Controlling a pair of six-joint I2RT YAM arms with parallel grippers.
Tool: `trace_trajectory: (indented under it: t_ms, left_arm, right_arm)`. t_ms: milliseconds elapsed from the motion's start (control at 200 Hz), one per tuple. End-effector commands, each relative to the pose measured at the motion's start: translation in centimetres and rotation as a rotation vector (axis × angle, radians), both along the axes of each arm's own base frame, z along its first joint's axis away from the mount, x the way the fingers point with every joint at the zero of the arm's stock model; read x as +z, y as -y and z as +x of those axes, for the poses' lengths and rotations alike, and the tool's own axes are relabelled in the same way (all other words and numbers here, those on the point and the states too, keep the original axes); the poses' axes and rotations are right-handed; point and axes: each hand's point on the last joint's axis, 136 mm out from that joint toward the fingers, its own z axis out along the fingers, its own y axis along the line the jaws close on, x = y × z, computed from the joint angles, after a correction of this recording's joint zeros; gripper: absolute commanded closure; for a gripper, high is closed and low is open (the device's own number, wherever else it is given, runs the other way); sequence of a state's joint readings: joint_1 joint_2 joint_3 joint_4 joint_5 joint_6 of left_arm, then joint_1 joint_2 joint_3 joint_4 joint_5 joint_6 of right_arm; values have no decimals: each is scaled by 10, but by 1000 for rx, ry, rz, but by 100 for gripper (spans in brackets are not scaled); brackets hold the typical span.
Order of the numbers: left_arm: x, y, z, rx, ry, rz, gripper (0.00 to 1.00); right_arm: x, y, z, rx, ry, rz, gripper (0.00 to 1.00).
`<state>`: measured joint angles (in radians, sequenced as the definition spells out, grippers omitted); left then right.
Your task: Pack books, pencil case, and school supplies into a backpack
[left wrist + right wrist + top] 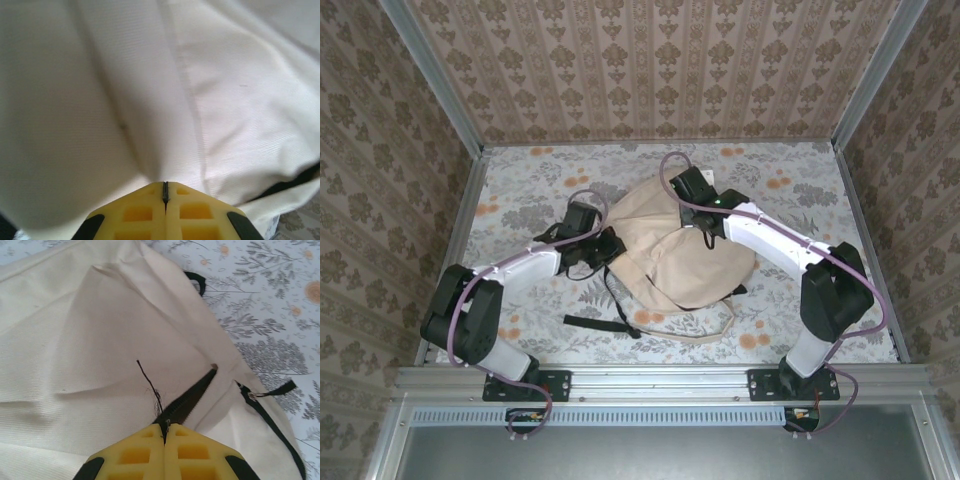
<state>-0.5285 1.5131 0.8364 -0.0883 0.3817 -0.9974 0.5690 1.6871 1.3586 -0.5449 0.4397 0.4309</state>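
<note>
On a flower-printed table (520, 190), between two robot arms, a cream canvas backpack (670, 255) lies at centre, its black strap (600, 322) and beige straps (705, 332) trailing toward the near edge. At left, the left gripper (165, 190) sits against the bag's left flank with its yellow jaws pressed together. Canvas folds lie beyond the bare tips, so it appears to hold none of the cloth. Across the middle, the bag bulges softly and creases wherever it is pulled. This is limp, light cloth that will likely sag, bunch and slide under a tug rather than hold a shape, so one side probably needs anchoring while the other is worked. At right, the right gripper (164, 429) is down on the bag's upper part, jaws likewise closed. It is clamped at the end of a black zipper (192, 395), where a small metal glint suggests the slider, and a loose dark thread (147, 380) curls up beside it. Further right, a second pull tab (275, 389) lies free at the canvas edge. The best holds look to be the firmer parts: zipper pulls, black trim and strap webbing. Bare canvas offers only a slippery, stretching pinch.
</note>
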Motion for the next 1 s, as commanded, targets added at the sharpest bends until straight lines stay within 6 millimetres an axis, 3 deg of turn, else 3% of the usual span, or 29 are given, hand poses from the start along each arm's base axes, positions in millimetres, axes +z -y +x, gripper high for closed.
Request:
trace_trajectory:
  t_ms: [0, 170, 435, 625, 820, 995]
  left_arm:
    - [42, 25, -2, -123, 125, -6, 84]
    - [60, 56, -9, -272, 223, 49, 64]
    - [41, 79, -13, -439, 241, 171, 55]
    - [31, 87, -18, -535, 244, 184, 55]
    - [20, 85, -18, -610, 241, 256, 70]
    - [22, 94, -22, -693, 267, 224, 66]
  right_arm:
    - [21, -11, -2, 72, 40, 86, 100]
    - [17, -15, -4, 84, 4, 204, 100]
    - [14, -15, -3, 85, -24, 281, 100]
    - [11, -12, -3, 75, -35, 305, 100]
    - [8, -14, -3, 81, -43, 308, 100]
    - [10, -13, -2, 80, -39, 306, 100]
